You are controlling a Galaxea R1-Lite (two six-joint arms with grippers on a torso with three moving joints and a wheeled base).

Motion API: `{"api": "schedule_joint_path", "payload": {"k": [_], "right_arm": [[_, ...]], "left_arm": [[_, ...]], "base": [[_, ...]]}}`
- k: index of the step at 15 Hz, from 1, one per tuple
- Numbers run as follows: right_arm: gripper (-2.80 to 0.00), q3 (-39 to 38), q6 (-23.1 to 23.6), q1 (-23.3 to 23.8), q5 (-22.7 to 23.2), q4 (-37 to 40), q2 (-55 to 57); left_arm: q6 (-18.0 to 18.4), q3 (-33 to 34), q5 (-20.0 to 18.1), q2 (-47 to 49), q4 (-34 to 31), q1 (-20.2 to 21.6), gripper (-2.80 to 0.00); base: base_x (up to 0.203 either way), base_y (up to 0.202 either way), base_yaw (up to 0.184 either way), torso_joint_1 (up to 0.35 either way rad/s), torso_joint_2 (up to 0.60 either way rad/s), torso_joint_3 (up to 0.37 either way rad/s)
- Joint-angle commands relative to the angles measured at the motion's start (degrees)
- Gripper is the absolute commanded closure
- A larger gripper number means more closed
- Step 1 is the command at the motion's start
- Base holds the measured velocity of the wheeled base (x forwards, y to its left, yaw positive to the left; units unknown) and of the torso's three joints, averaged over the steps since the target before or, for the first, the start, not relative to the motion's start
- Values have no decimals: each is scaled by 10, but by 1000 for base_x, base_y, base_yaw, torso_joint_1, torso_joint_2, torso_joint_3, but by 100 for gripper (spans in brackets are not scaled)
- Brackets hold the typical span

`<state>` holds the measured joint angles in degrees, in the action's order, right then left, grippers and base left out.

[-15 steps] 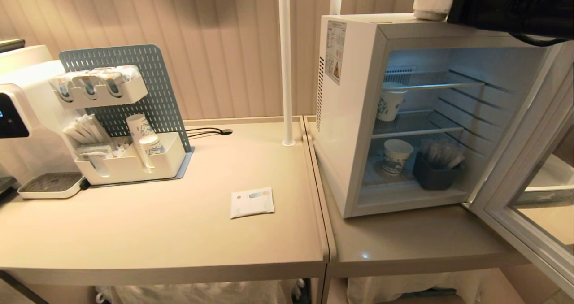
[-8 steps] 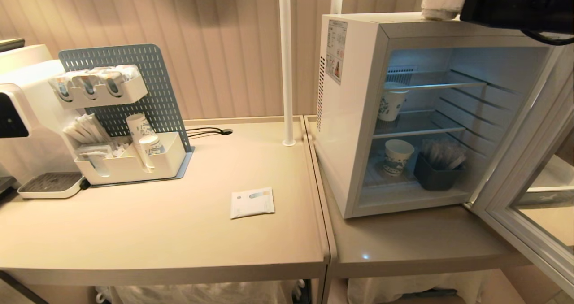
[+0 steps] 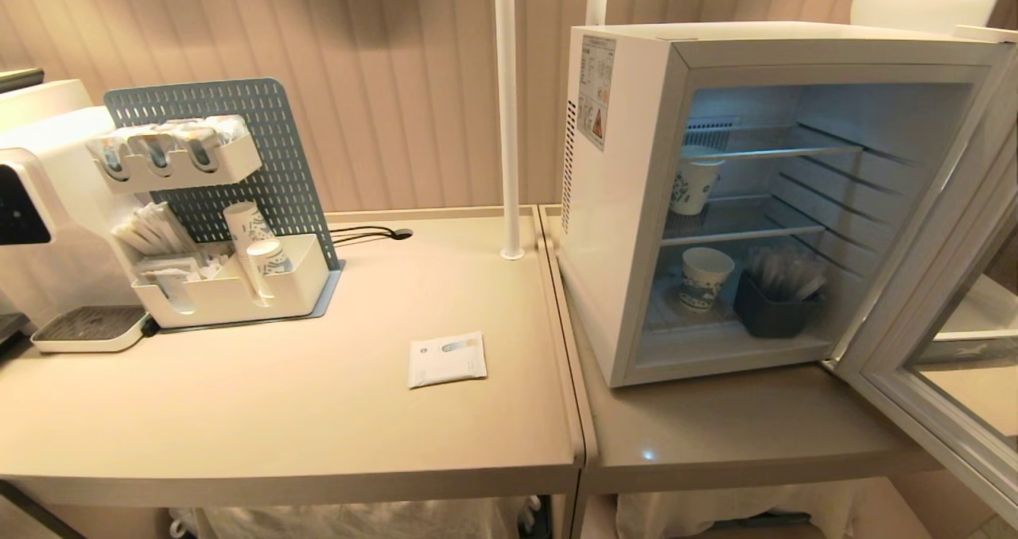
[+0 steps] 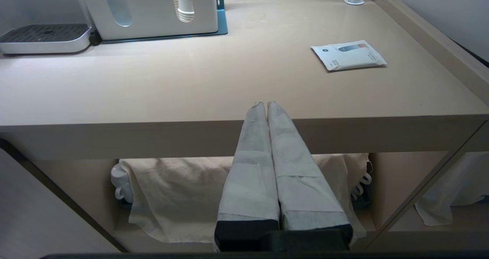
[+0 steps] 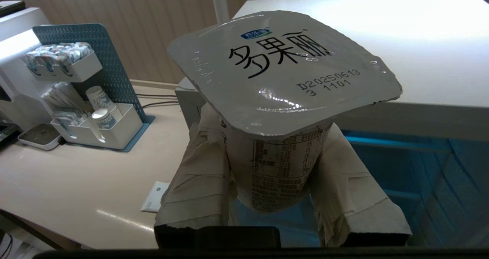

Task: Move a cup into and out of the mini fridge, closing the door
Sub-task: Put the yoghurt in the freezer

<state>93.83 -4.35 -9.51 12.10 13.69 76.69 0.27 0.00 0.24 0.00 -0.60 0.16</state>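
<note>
Cup [image 5: 280, 98] sits upright, clamped by its sides in the right gripper [image 5: 279, 182], raised in front of the mini fridge [image 3: 628, 205], whose door [image 3: 946, 300] stands swung open. Left gripper [image 4: 266, 105] hangs closed and empty at the counter [image 4: 191, 83] edge

Door [image 3: 946, 348] cut off by right edge of head view; handle side not visible. Cup [image 5: 280, 98] base hidden between wrapped fingers [image 5: 198, 182] of right tool [image 5: 273, 190]. Sticker [image 3: 595, 90] print on mini fridge [image 3: 628, 205] too small to read.
</note>
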Motion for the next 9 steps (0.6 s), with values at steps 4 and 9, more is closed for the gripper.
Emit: {"api": "schedule_joint_path", "payload": {"k": [4,9], "right_arm": [[0,-70,-26,-50,-105,165,-233],[0,-125,-118,5,-183,300,-386]], "left_arm": [[0,1,0,1,0,0,0],[-1,1,0,1,0,0,0]], "base": [[0,0,0,0,0,0],[0,0,0,0,0,0]]}}
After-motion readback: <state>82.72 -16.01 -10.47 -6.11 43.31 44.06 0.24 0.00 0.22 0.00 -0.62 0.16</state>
